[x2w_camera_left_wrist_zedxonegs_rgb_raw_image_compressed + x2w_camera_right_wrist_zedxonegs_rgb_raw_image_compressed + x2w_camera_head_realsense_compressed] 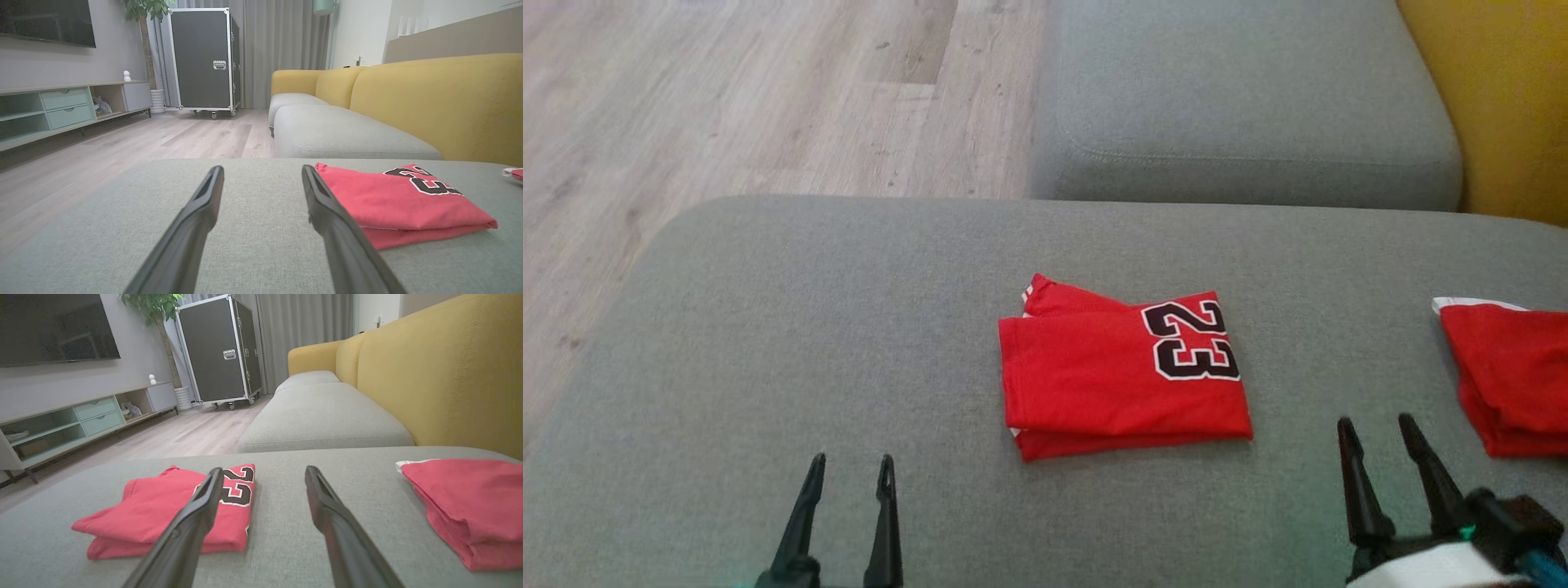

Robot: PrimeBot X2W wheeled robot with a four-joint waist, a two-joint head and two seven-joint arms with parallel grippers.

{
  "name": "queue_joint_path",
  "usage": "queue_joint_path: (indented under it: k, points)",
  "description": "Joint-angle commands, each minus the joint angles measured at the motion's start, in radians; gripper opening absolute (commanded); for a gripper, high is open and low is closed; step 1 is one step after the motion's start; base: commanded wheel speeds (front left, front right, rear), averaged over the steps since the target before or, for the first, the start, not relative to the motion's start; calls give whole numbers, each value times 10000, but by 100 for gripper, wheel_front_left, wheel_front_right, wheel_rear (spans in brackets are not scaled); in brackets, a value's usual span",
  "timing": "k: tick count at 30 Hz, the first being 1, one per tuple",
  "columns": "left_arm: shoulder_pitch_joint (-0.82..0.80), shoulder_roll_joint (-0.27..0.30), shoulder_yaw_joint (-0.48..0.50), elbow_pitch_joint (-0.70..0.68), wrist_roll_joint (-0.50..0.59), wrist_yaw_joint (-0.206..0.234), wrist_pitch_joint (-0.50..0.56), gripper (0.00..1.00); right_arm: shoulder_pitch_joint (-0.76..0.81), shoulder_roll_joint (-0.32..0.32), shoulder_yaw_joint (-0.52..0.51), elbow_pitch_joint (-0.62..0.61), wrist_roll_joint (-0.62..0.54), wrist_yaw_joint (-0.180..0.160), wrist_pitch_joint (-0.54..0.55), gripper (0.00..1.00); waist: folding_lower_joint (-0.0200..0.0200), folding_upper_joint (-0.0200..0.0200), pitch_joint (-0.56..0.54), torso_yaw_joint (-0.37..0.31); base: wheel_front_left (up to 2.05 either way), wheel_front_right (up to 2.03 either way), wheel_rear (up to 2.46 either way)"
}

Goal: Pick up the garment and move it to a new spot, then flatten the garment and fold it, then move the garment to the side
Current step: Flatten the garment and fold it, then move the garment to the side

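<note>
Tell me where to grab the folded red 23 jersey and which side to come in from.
Probably grip the folded jersey at its near edge, coming in low from the robot's side. There its stacked layers show as a thick lip on the grey cushion, so one pinch could catch them all. The open right end effector sits nearest, by the corner below the 23.
</note>
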Motion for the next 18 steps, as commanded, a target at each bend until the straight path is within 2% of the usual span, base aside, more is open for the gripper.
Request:
queue_joint_path:
  k: [1, 8, 18]
  points:
    - [-331, -122, 410, -344, 36, -84, -93, 100, -391, -100, 70, -450, -172, -7, -109, 100, 1, -1, -54, -56, 0, 0, 0]
    - [-155, -153, 569, -214, 260, -508, -93, 100, -102, 119, -13, -404, -497, -7, -110, 100, 1, -1, -93, -166, 0, 0, 0]
    - [-84, -289, 762, -91, 367, -812, -93, 100, -103, 209, 5, -260, -525, -7, -110, 100, 1, -1, -111, -267, 0, 0, 0]
